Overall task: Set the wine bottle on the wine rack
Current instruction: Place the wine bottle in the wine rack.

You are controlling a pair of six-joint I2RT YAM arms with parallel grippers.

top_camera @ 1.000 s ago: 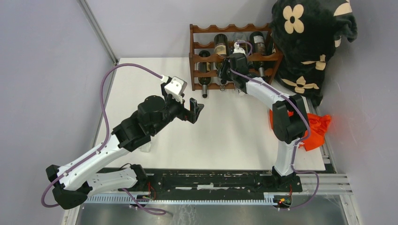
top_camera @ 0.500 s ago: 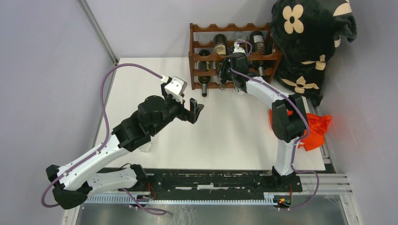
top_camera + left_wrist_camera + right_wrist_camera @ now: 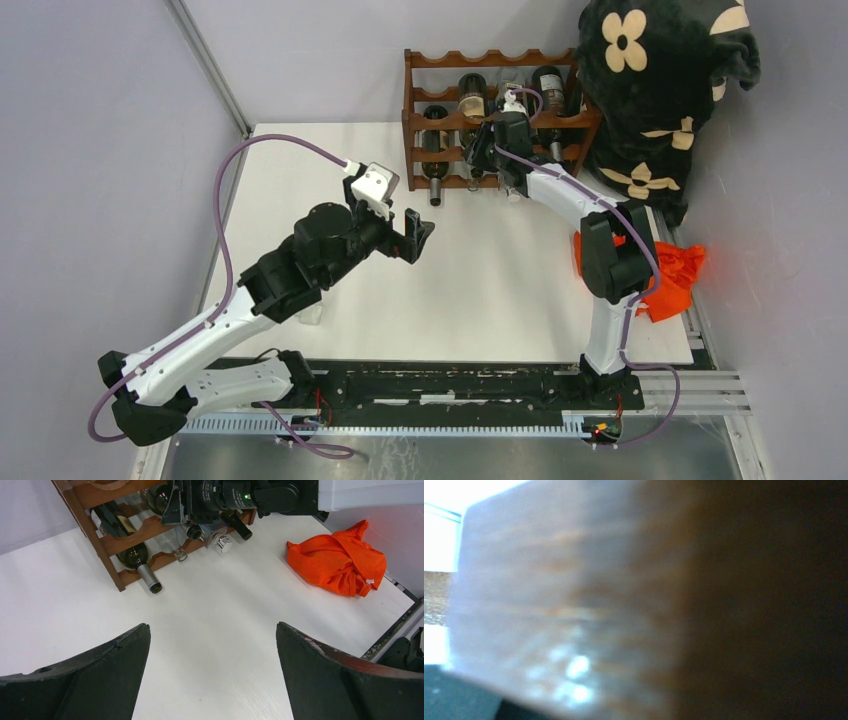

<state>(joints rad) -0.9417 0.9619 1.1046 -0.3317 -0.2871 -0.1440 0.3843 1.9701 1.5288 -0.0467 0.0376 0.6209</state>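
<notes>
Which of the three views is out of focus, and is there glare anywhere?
Right wrist view: wholly out of focus, a brown blur with blown-out white at its left edge. Left wrist view: sharp on the rack and orange cloth. Top view: sharp, evenly lit, soft shadows.

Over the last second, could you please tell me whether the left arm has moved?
No. The left arm's fingers sit just as far from the wine rack as before.
</notes>
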